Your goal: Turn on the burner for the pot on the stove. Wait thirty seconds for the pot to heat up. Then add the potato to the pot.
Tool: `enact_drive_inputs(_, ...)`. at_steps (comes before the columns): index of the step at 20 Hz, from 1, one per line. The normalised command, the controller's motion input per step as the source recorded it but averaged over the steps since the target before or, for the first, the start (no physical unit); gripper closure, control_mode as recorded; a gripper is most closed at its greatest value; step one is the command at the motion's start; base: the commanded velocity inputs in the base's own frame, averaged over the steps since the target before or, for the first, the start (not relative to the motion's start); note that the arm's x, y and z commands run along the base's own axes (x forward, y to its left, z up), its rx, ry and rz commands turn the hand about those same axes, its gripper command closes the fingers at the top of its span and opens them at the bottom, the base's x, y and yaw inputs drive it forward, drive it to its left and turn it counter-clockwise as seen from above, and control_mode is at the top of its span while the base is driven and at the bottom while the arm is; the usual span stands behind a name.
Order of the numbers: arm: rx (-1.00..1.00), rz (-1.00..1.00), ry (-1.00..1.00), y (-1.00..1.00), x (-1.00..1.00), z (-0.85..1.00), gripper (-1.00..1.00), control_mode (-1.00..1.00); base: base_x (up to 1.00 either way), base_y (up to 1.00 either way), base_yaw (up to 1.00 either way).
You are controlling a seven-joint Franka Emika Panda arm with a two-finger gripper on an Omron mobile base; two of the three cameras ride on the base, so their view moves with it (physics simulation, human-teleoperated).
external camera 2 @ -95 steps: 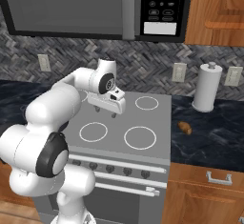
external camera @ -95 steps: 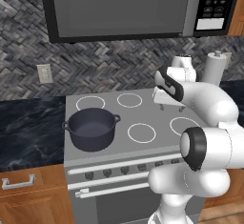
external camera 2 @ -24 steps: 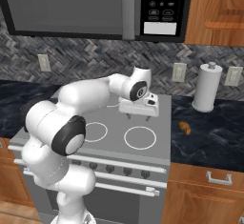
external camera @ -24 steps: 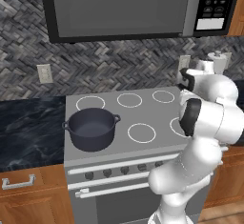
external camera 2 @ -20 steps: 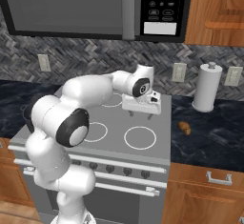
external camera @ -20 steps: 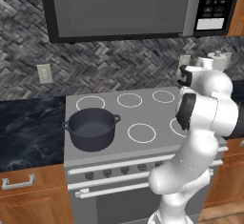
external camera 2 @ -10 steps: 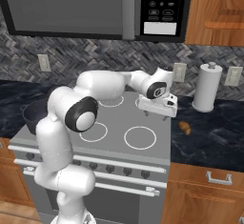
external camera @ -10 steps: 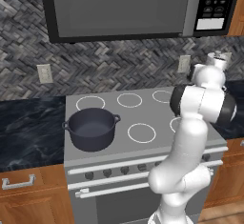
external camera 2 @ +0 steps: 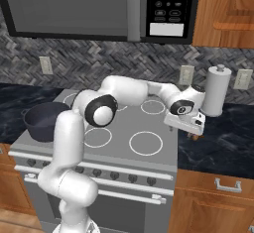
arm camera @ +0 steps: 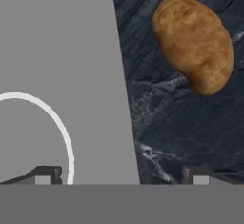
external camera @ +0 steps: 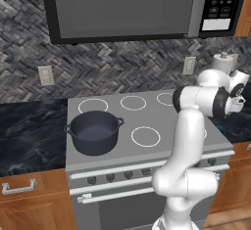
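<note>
**Open gripper above the potato at the stove's right edge**

The gripper [arm camera: 121,175] hangs with its jaws spread wide, one tip over the grey stove [arm camera: 57,51] top, the other over the dark marble counter [arm camera: 190,123]. The potato [arm camera: 194,43] lies on that counter just beside the stove, untouched and apart from both tips. The dark grey pot [external camera: 94,131] sits on the front left burner, well apart from the potato. A paper towel roll [external camera 2: 216,90] stands behind the hand.

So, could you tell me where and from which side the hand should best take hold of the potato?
Probably from above, across its narrower middle: the potato lies flat and elongated on the dark counter beside the stove. The open hand sits off to one side, so it should centre first.
</note>
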Motion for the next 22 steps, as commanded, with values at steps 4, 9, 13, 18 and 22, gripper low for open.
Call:
enact_drive_inputs(4,0.0,0.06,0.02,-0.1,0.41,0.07,-1.0,-1.0,0.0,0.0,0.0)
enact_drive_inputs(9,0.0,0.06,0.05,0.0,0.52,0.09,-1.0,-1.0,0.0,0.0,0.0)
enact_drive_inputs(13,-0.06,0.02,0.04,0.0,0.53,-0.04,-1.0,-1.0,0.0,0.0,0.0)
enact_drive_inputs(18,-0.08,0.0,0.01,-0.03,0.27,-0.11,-1.0,-1.0,0.0,0.0,0.0)
enact_drive_inputs(22,-0.01,0.0,0.0,-0.2,0.02,-0.14,-1.0,-1.0,0.0,0.0,0.0)
